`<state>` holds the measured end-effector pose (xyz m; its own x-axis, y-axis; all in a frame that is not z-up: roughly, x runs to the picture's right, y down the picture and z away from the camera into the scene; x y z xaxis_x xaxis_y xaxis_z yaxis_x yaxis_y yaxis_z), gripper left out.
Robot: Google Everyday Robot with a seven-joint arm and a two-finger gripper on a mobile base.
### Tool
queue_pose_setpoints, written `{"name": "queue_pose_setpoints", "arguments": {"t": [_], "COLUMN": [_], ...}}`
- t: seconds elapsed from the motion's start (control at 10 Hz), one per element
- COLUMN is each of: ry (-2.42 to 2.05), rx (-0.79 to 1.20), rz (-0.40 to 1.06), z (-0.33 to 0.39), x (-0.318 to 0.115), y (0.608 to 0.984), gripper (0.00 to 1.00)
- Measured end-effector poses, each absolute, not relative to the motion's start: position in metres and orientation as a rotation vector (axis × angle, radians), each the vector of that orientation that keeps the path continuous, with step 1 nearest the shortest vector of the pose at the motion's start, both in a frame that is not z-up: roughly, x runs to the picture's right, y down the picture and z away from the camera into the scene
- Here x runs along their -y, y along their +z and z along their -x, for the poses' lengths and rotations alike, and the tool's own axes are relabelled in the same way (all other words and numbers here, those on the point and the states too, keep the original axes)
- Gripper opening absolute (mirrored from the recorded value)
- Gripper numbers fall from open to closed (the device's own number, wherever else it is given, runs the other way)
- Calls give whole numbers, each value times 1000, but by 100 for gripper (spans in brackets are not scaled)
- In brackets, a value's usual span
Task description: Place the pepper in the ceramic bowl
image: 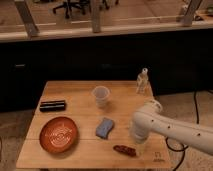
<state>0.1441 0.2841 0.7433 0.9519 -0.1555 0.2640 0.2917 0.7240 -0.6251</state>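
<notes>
Gripper [139,146] hangs low over the near right of the table [75,92], jaws spread wide, just right of the pepper [124,149]. The white arm [170,127] runs in from the right and blocks that side. A strip of bare wood along the near edge runs from the pepper left to the ceramic bowl [59,134]. The blue sponge [104,128] lies just far of this strip, between bowl and arm, near the pepper but apart. The cup [101,96] at centre far, bottle [143,81] at far right and black bar [53,105] far of the bowl stand well apart from the strip. More bare wood between cup and bar.
</notes>
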Motion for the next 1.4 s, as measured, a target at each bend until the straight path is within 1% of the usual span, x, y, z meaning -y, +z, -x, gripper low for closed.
{"name": "queue_pose_setpoints", "arguments": {"t": [0.4,1.3,1.4], "ry": [-214,-178,-173], "rx": [206,219,218], "rz": [725,719,716], "z": [-143,-128,-127], "x": [-299,-314,-315], "y": [748,755,756], "gripper": [80,80,77]}}
